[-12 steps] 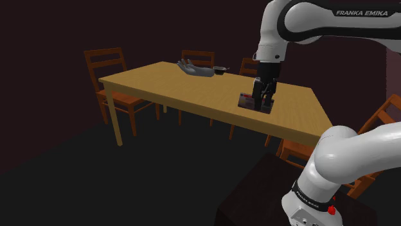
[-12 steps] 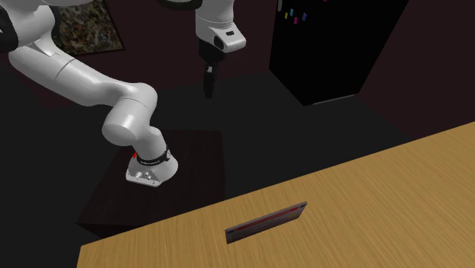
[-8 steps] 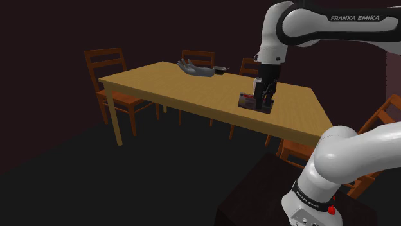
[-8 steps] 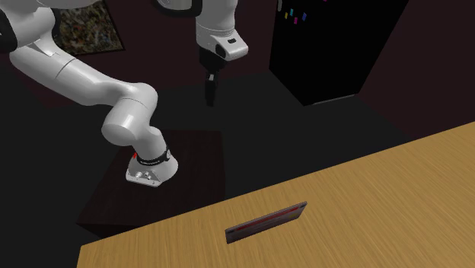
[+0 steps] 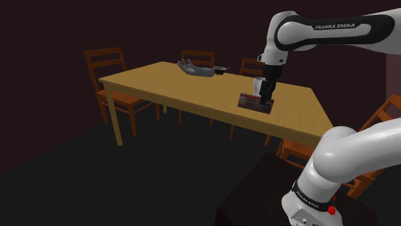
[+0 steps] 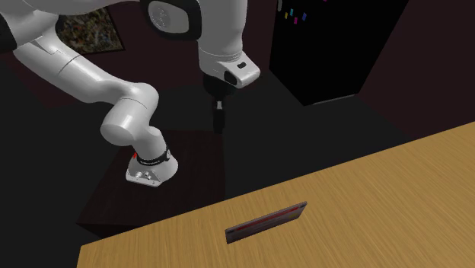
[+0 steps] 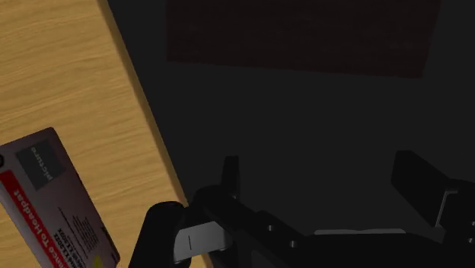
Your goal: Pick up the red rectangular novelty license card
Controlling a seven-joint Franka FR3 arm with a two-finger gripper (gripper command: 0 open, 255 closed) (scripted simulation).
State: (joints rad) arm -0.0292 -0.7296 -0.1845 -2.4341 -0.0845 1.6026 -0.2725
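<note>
The license card [image 7: 57,202] is a flat grey rectangle with a red band and small print, lying on the wooden table [image 7: 61,68] close to its edge. In the second exterior view the card [image 6: 266,222] appears as a thin strip near the table's far edge. My gripper [image 7: 323,179] is open with nothing between its fingers, and it hangs over the dark floor just off the table edge, beside the card. In the shoulder view the gripper [image 5: 265,103] overlaps the right end of the card [image 5: 249,101]. In the second exterior view the gripper [image 6: 218,122] is above and short of the table.
A grey hand-shaped object [image 5: 196,69] and a small dark bowl [image 5: 220,69] sit at the table's far end. Wooden chairs [image 5: 109,70] surround the table [image 5: 167,86]. The dark stand [image 6: 190,175] sits below the arm. A black cabinet [image 6: 327,46] stands behind.
The hand has moved lower and closer to the table edge. In the second exterior view it shifted right and down. The card has not moved.
</note>
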